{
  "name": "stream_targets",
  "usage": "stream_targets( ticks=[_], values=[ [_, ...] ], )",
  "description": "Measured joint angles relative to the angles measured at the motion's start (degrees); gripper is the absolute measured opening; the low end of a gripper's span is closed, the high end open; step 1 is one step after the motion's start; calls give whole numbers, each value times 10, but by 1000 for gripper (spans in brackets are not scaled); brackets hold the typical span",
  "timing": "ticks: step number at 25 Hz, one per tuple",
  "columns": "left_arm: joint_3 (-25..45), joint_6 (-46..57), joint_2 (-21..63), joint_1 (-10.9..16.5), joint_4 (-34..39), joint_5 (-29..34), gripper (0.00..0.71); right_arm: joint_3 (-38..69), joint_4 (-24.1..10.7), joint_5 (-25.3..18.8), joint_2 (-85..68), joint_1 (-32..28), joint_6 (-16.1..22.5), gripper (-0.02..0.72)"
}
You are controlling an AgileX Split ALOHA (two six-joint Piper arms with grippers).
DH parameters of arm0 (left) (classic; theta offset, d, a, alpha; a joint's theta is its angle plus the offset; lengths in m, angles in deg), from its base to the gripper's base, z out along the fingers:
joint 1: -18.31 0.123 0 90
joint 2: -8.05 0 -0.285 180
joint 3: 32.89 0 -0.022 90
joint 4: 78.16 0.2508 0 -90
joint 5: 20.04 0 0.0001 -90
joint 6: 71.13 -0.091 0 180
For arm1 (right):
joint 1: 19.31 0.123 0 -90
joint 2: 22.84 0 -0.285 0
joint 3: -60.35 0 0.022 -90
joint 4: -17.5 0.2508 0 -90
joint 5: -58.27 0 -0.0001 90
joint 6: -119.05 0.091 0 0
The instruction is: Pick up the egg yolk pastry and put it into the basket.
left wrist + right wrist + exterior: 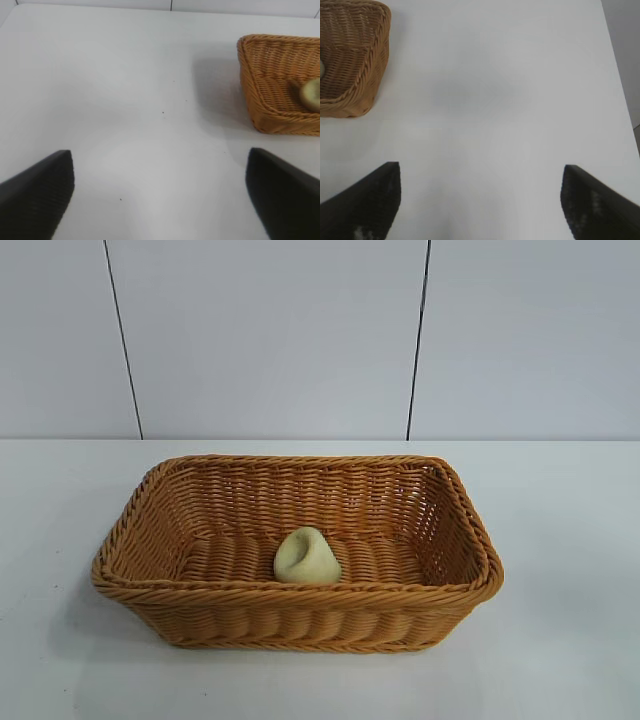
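Observation:
The pale yellow egg yolk pastry [307, 558] lies on the floor of the orange-brown wicker basket [140, 502], near its front wall. In the left wrist view the basket [265, 85] sits off to one side with the pastry [312, 95] partly cut off by the picture's edge. My left gripper [161, 172] hangs open over bare table, well away from the basket, with nothing between its dark fingers [47, 190]. My right gripper [481, 185] is open too, over bare table on the basket's [360, 75] other side, holding nothing. Neither arm shows in the exterior view.
The white table [560, 620] stretches out on both sides of the basket. Behind it stands a pale panelled wall [270, 340]. The table's side edge [615, 75] shows in the right wrist view.

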Motion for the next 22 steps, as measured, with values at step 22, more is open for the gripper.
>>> stream_targets(
  ticks=[22],
  values=[
    [0, 0, 0, 0, 1, 0, 673, 0, 2, -1, -64, 7, 0, 627]
  ],
)
